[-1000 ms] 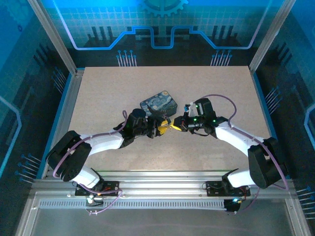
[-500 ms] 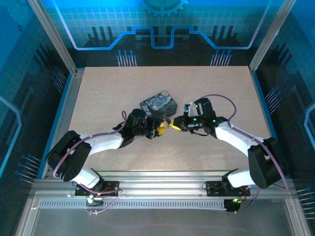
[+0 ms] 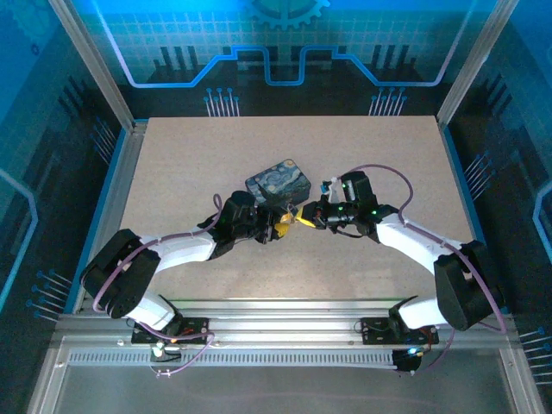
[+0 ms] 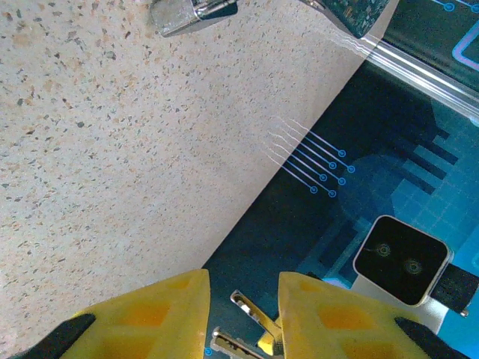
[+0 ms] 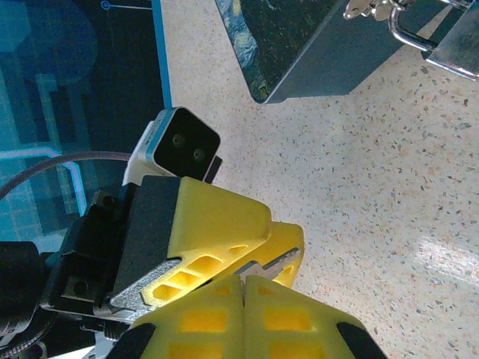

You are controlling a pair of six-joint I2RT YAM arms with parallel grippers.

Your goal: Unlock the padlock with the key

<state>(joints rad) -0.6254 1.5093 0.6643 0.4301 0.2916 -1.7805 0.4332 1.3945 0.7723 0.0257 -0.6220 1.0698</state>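
My left gripper point(image 4: 243, 318) holds the padlock, whose silvery shackle point(image 4: 254, 313) sticks out between the yellow fingers point(image 4: 153, 314); its body is hidden. My right gripper point(image 5: 243, 299) is shut on the key point(image 5: 273, 262). The key's thin toothed blade pokes forward against the left gripper's yellow fingers point(image 5: 217, 217). In the top view the left gripper point(image 3: 283, 222) and the right gripper point(image 3: 305, 217) meet tip to tip just in front of the tin.
The dark-blue swirl-painted tin box point(image 3: 278, 181) lies just behind the grippers, and its metal latch point(image 5: 404, 26) shows in the right wrist view. Bare speckled tabletop point(image 3: 216, 147) lies all around, with metal rails and blue walls at the edges.
The two grippers have closed the small gap between them: the left hardly moved, the right shifted slightly left and up. Both grips are unchanged.
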